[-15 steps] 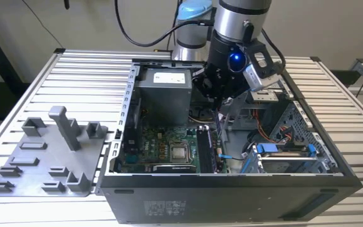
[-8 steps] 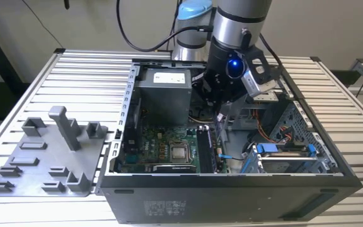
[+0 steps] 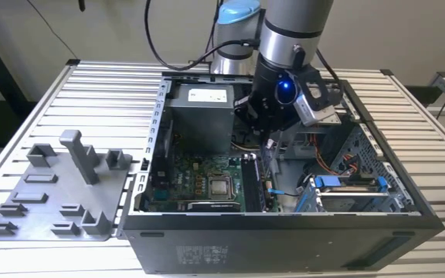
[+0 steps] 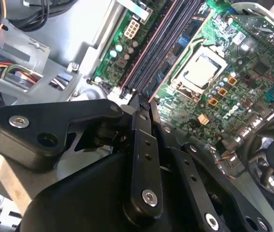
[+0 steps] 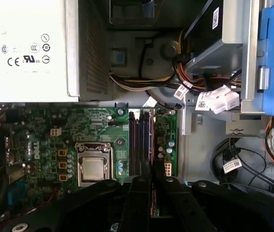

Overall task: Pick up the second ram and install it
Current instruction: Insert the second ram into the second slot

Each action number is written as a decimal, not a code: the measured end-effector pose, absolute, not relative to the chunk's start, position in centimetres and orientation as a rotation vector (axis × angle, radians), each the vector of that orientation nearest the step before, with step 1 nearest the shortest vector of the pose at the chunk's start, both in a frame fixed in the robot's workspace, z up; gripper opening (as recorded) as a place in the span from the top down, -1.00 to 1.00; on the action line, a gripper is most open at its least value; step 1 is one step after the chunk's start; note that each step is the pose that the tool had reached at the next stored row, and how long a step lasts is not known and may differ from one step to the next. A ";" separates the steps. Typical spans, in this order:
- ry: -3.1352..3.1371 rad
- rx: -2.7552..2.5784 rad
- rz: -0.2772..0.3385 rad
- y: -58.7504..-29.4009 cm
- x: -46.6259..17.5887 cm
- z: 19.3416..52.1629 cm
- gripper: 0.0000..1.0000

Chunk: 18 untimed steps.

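Observation:
My gripper [image 3: 266,136] reaches down into the open computer case [image 3: 284,218]. Its fingers are shut on the second ram [image 3: 270,168], a thin dark stick held edge-on and hanging down beside the green motherboard [image 3: 195,179]. In the first wrist view the gripper [image 5: 146,180] sits just off the near end of the dark ram slots [image 5: 140,140], with the stick's narrow edge [image 5: 146,167] between the fingers. In the second wrist view the gripper [image 4: 140,107] meets at the end of the slots [image 4: 161,48]. Whether the stick touches a slot is hidden.
A silver processor [image 5: 92,169] sits beside the slots. The grey power supply [image 3: 199,116] stands at the case's far end, with cable bundles [image 5: 185,77] close by. A blue drive cage [image 3: 346,188] is at the exterior view's right. A grey fixture plate [image 3: 60,185] lies on the table outside.

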<state>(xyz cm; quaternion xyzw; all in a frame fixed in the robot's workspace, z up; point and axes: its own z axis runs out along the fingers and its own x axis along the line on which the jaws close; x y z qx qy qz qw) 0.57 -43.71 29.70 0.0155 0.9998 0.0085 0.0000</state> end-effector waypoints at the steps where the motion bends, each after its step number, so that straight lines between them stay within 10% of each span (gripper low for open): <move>1: 3.141 0.049 0.026 -43.7 0.6 29.6 0.72; 18: 3.142 0.048 0.025 -44.1 -0.1 26.8 0.72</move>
